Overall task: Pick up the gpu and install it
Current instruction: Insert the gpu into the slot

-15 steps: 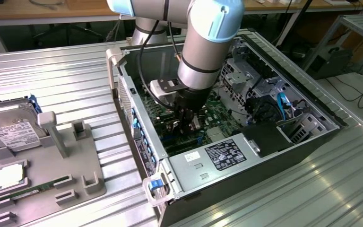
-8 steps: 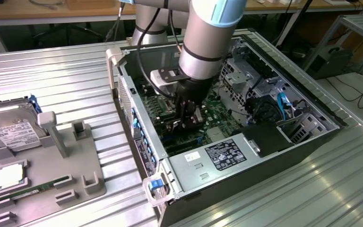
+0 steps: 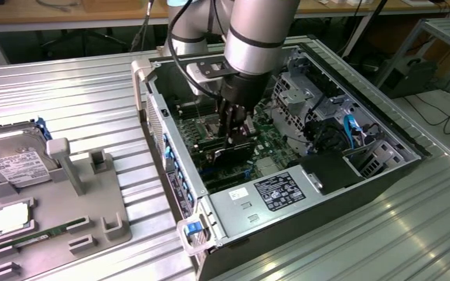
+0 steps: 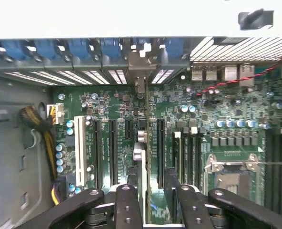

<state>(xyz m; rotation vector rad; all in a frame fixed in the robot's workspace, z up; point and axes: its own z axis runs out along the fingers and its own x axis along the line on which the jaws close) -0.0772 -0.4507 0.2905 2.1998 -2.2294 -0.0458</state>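
Inside the case (image 3: 381,126), the pincer (image 4: 153,198) is part open around the gpu (image 4: 146,143) edge-on above motherboard slots (image 4: 113,148).

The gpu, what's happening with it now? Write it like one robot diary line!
gripper: part open around gpu | place: inside open computer case | gpu edge-on over motherboard expansion slots | seating: cannot tell

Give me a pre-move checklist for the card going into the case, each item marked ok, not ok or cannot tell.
1. gpu held in gripper: not ok, fingers apart on either side of it.
2. Card inside the open computer case, over the motherboard: ok.
3. Card edge parallel with the expansion slots: ok.
4. Card fully seated in a slot: cannot tell.
5. Bracket matched to the rear opening: cannot tell.
6. yellow cable bundle away from the card: ok.
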